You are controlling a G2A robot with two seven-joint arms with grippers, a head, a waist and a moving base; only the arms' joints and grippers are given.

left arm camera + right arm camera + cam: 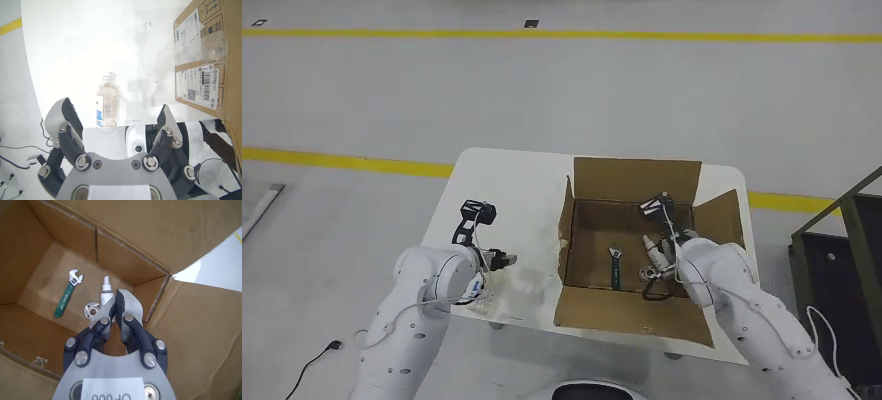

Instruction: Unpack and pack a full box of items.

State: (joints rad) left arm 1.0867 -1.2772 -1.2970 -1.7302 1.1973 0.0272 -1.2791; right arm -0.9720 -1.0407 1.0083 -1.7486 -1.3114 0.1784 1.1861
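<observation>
White table (512, 190) bearing an open cardboard box (637, 178), flaps spread. Left gripper (115, 108), jaws wide apart and empty, hovers over the table beside the box, above a clear water bottle (108, 91) at the table's near edge, outside the box. Right gripper (117, 297), jaws closed together on nothing, hangs inside the box. On the box floor: green-handled wrench (64, 298), white spray bottle (106, 289) and small metal flange (92, 311), the last two just beside each other
</observation>
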